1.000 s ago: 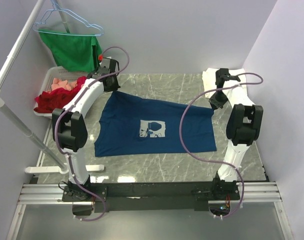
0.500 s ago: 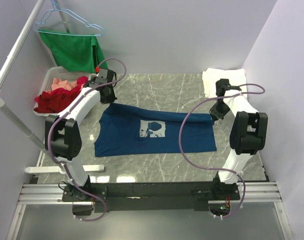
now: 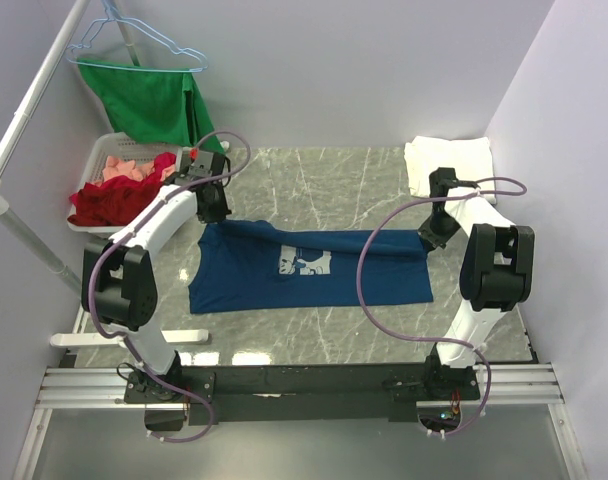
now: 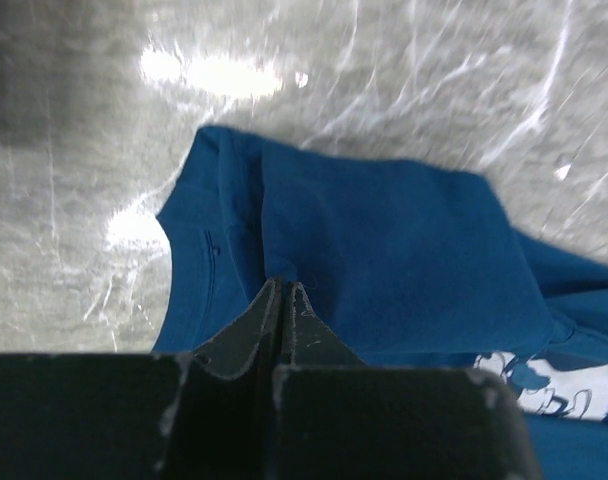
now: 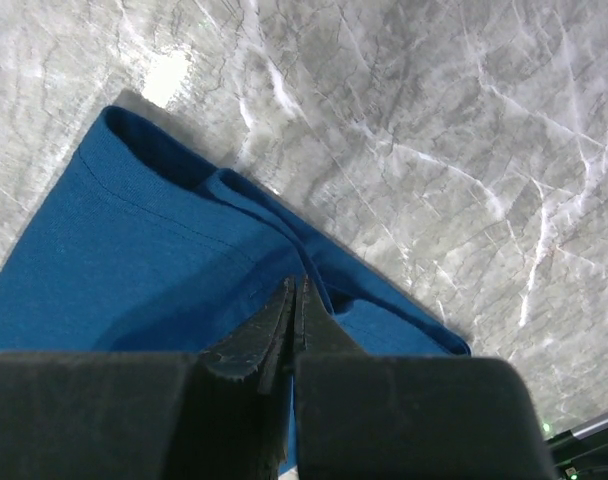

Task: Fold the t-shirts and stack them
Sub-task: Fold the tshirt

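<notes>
The navy blue t-shirt (image 3: 314,285) lies across the middle of the marble table, print (image 3: 305,262) facing up and its far edge folded over toward the near side. At the shirt's collar-end far corner, my left gripper (image 3: 215,214) is shut on the navy fabric (image 4: 384,250); its tips (image 4: 284,286) pinch the folded layer. My right gripper (image 3: 428,236) is shut on the hem-end far corner, its tips (image 5: 296,283) closed on a fold of the cloth (image 5: 134,250). A folded white t-shirt (image 3: 447,160) rests at the back right of the table.
A white basket (image 3: 102,147) with red and pink clothes (image 3: 119,192) stands at the back left. A green garment (image 3: 149,100) hangs on a hanger from the white rack pole (image 3: 29,235). Purple cables (image 3: 369,270) loop over the shirt.
Both grippers have moved toward the near edge, carrying the shirt's far edge over its body. The visible shirt has narrowed to a shorter band and the print now sits close to the fold.
</notes>
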Controlling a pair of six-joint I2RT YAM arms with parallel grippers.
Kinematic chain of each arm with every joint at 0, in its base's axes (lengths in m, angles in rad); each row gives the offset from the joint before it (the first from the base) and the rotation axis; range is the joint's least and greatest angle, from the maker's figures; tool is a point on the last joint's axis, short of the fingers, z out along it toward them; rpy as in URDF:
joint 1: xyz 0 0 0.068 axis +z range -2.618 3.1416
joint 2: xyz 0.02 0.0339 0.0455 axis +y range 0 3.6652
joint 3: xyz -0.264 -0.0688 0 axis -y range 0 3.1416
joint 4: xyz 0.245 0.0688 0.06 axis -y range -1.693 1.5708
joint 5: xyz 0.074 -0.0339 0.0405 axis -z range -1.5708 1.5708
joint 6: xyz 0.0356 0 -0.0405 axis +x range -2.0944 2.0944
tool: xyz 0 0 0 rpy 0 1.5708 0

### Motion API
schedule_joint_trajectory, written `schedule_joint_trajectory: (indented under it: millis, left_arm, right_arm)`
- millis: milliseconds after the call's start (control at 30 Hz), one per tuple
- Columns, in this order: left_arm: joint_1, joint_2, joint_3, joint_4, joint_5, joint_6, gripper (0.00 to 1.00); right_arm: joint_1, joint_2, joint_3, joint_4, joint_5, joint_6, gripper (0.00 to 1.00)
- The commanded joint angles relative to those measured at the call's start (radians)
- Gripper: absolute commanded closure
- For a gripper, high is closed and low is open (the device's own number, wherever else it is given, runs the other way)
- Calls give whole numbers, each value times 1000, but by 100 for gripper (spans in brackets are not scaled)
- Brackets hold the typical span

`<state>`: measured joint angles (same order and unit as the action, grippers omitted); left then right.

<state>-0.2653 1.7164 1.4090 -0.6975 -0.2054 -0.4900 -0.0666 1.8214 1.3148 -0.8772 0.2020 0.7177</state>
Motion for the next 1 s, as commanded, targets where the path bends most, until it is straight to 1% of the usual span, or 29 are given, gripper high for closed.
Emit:
schedule_joint_trajectory:
  millis: [0,100,167,267,333,367,400,500,600,733,833,867,967]
  left_arm:
    - [-2,-12,-39,-17,31,-1,97]
    - [-2,-18,-70,-23,34,-24,96]
    - [-2,-18,-84,-30,43,-38,96]
    - [-2,-21,-116,-34,55,-59,94]
    - [-2,-23,-139,-45,54,-76,90]
    - [-2,-21,-142,-49,49,-84,87]
    - [0,-20,-150,-60,35,-94,81]
    - [-2,-8,-151,-83,26,-122,77]
    - [-2,-11,-136,-89,2,-145,77]
    - [-2,-35,-105,-88,-31,-157,78]
    - [-2,-55,-87,-59,-17,-145,79]
    - [-2,-54,-75,-48,7,-137,79]
    - [-2,-18,-30,-13,47,-124,77]
  right_arm:
    - [-9,-48,-12,6,34,17,100]
    - [-9,-53,-29,-2,34,16,100]
    - [-10,-57,-52,-5,28,19,95]
    - [-9,-82,-100,-14,22,34,76]
    - [-9,-100,-144,-14,16,45,71]
    - [-9,-123,-156,-14,14,58,66]
    - [-9,-134,-169,-17,16,65,65]
    - [-9,-169,-198,-22,30,81,63]
    - [-9,-186,-200,-23,48,85,63]
    - [-6,-189,-154,-29,50,83,63]
    - [-1,-197,-123,-22,39,78,64]
    - [4,-191,-115,-22,39,80,64]
    - [23,-171,-74,-11,24,68,64]
